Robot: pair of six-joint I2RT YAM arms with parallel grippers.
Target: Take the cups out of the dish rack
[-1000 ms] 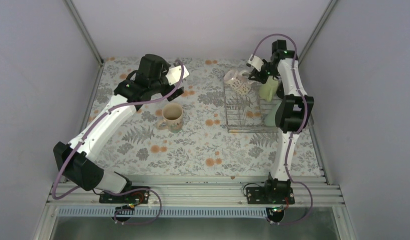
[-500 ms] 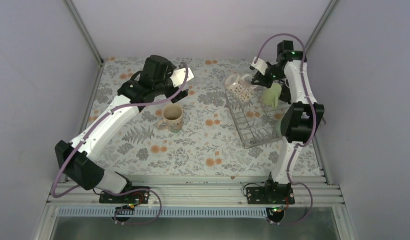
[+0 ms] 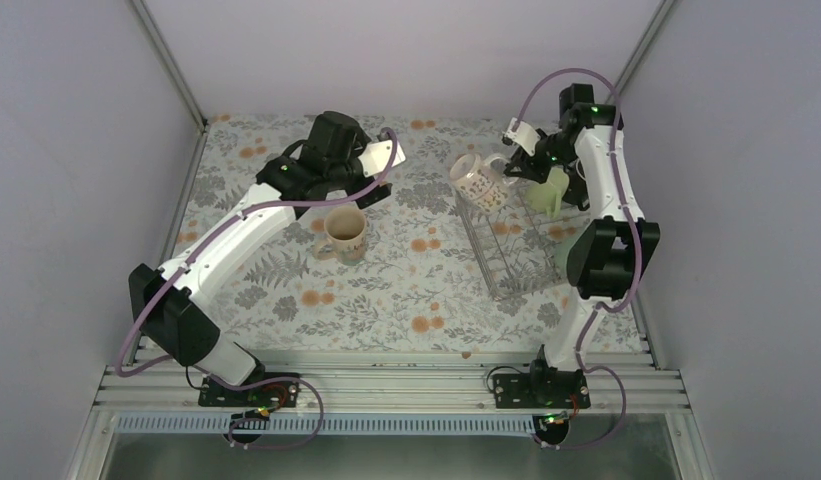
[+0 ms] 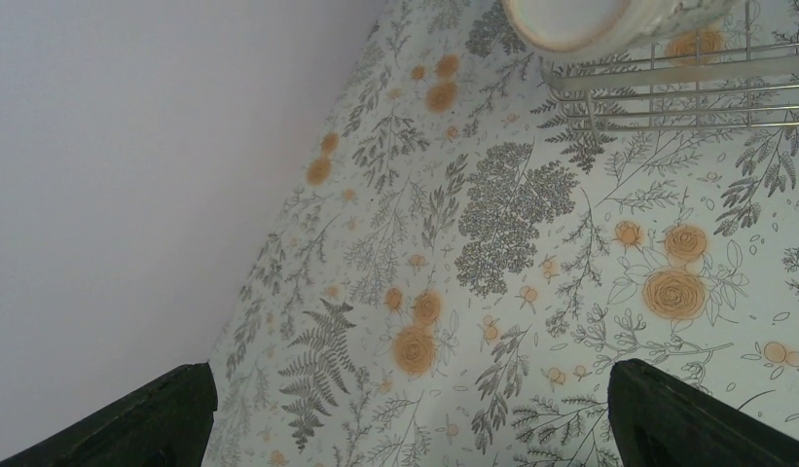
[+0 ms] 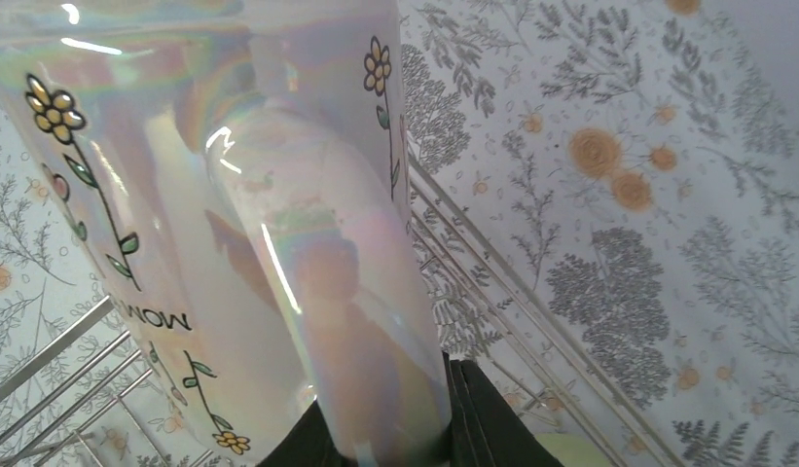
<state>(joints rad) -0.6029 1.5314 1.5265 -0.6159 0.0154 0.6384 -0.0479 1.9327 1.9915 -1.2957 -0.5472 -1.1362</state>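
My right gripper (image 3: 516, 165) is shut on the handle of the cream patterned mug (image 3: 479, 183), which hangs tilted over the far left corner of the dish rack (image 3: 506, 255). In the right wrist view the handle (image 5: 337, 292) sits between my black fingers (image 5: 488, 418), and the mug's flowered body (image 5: 132, 195) fills the left. A pale green mug (image 3: 546, 190) stands in the rack beside that arm. A patterned mug with a beige inside (image 3: 343, 232) stands on the table. My left gripper (image 3: 366, 192) hovers open just beyond it, nothing between its fingers (image 4: 668, 409).
The rack sits askew on the flowered tablecloth (image 3: 386, 290). Another greenish cup (image 3: 564, 252) shows partly behind my right arm's elbow. The left wrist view catches the cream mug's rim (image 4: 570, 19) and the rack's wires (image 4: 668, 92). Grey walls close in the sides and back.
The rack has swung askew, its near end sliding right and nearer. My right gripper has risen with the cream mug. The left arm has moved right, past the mug on the table.
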